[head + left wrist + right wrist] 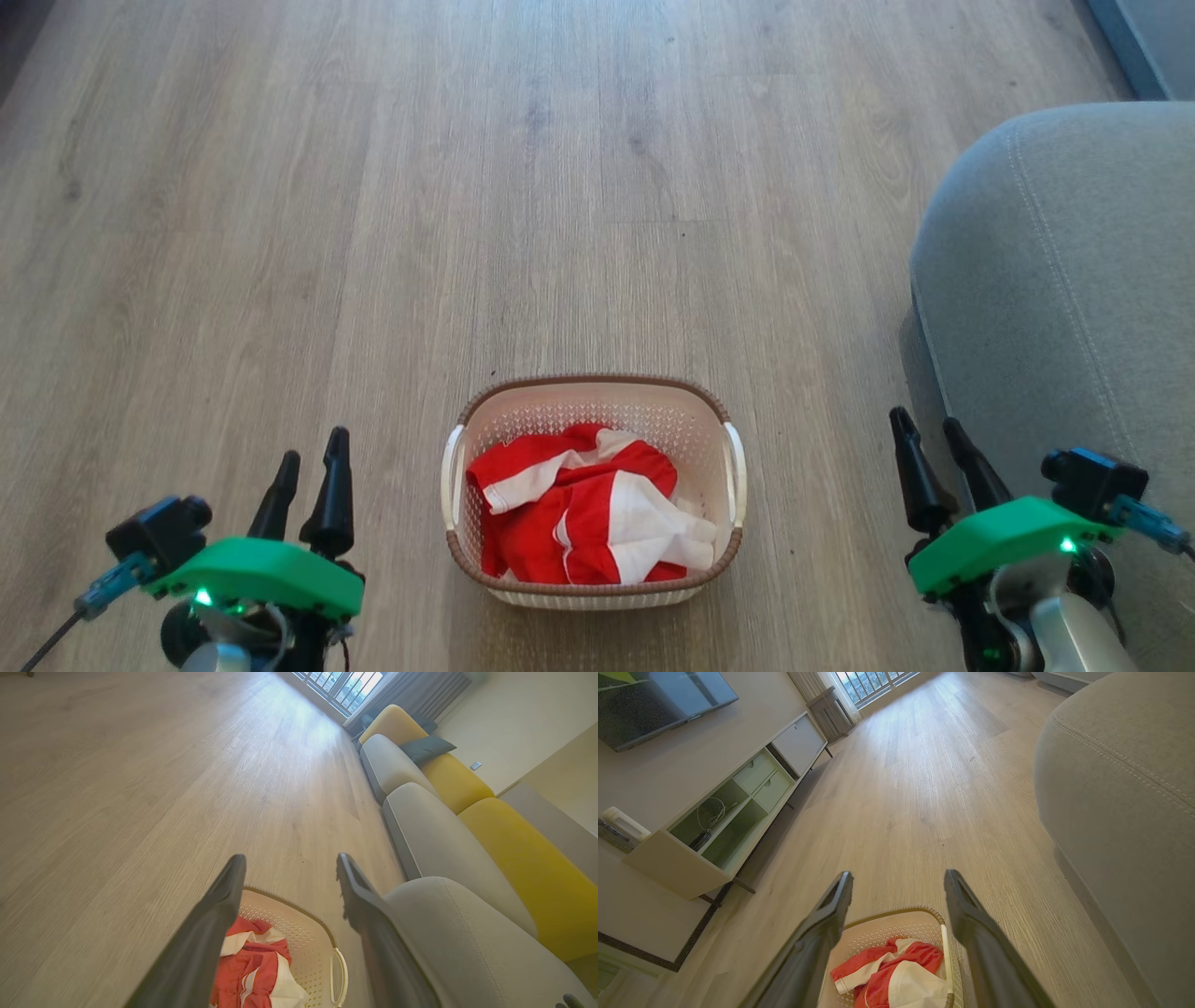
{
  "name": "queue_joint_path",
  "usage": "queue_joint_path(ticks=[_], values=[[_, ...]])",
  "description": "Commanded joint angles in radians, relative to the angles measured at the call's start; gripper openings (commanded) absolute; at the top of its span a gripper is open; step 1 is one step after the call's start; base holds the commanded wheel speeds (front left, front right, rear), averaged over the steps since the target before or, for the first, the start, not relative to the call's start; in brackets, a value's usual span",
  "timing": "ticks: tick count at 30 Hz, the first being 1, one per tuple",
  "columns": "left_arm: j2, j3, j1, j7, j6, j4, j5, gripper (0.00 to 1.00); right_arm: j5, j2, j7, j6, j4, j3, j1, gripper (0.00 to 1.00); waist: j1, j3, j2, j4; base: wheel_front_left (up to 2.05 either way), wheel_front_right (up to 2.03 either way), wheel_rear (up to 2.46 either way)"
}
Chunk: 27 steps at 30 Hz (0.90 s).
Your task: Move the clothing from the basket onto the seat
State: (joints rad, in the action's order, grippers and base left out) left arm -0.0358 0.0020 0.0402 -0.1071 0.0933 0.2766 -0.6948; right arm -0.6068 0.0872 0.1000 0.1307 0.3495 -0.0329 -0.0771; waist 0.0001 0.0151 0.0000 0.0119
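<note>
Clothing [583, 513] is crumpled inside the basket [597, 385], heaped toward its near and left walls, with the top of the heap below the rim. It's soft, light, limp fabric, so it'll drape and trail when lifted. It's probably more than one piece, so a single pinch may leave some behind. Not fragile, and slip risk looks low. Best grab looks like the raised red fold mid-heap, going deep enough to catch several layers. I'd skip the thin white edge by the basket's right wall.

Left gripper [314, 443] is left of the basket, fingers spread, nothing in them. Right gripper [924, 416] is right of the basket, likewise spread and empty. Neither touches the basket.

Seat [1074, 280] lies to the basket's right, just past the right gripper, and looks taller than the rim. The basket stands on wood floor [373, 233].

In the way: the perforated walls and white handles [738, 467] could snag fingertips or trailing cloth, and the basket may be light enough to lift along with it. TV cabinet [738, 798] is well off to the basket's left, out of the path.
</note>
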Motion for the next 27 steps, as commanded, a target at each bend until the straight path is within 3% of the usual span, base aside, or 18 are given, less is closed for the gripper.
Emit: queue_joint_path(ticks=[1,27], values=[[-0.01,0.019,0.052,-0.013,-0.001,-0.038,0.03,1.0,0.03,0.017,0.019,0.0,-0.028,-0.017,-0.055,1.0,-0.0001,0.0,0.0,0.0,0.0,0.0,0.0],[-0.013,0.019,0.05,-0.089,-0.008,-0.067,0.365,1.0,0.356,0.027,0.096,0.0,-0.023,-0.041,-0.077,1.0,-0.0001,-0.001,0.0,-0.003,0.0,0.0,0.0]])
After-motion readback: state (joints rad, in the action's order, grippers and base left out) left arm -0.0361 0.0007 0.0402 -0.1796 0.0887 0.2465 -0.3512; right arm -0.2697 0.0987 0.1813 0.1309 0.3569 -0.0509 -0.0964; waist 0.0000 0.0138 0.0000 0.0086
